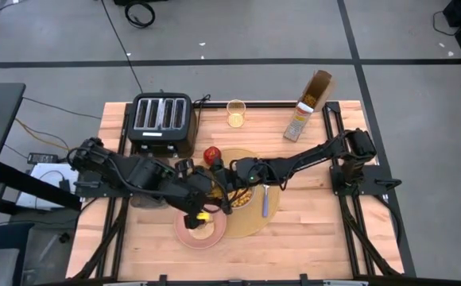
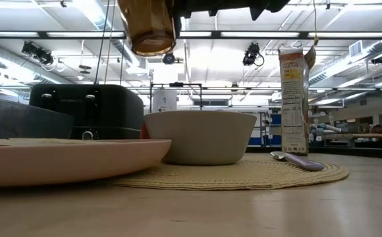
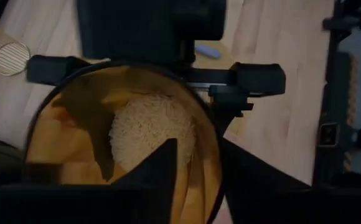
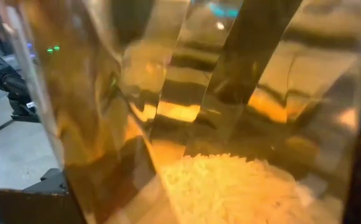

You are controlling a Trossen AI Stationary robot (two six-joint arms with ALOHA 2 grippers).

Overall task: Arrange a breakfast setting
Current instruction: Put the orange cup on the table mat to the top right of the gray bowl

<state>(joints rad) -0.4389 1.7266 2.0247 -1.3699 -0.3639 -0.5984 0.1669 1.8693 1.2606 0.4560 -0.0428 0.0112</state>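
The amber drinking glass (image 2: 148,26) hangs upright high above the table, over the small white bowl (image 2: 201,137). The bowl stands on the round tan placemat (image 2: 244,176), and the metal spoon (image 2: 300,161) lies beside it. My right gripper (image 1: 226,176) reaches in level and is shut on the glass. My left gripper (image 1: 207,195) comes down slanting at the glass's mouth (image 3: 124,130). Whether it still grips does not show. The pink plate (image 1: 201,230) sits at the mat's near left. The red apple (image 1: 211,153) rests at the mat's far edge. My right gripper holds the glass's side wall between its two fingers (image 3: 255,78), one on each side of the round body. It comes in level from the table's right. The glass hangs upright, mouth up, clear of the bowl and the mat.
The black four-slot toaster (image 1: 161,121) stands at the far left. A cereal box (image 1: 308,111) stands at the far right and a second, paler glass (image 1: 236,114) stands at the far middle. Bare wood shows along the near edge (image 1: 310,246).
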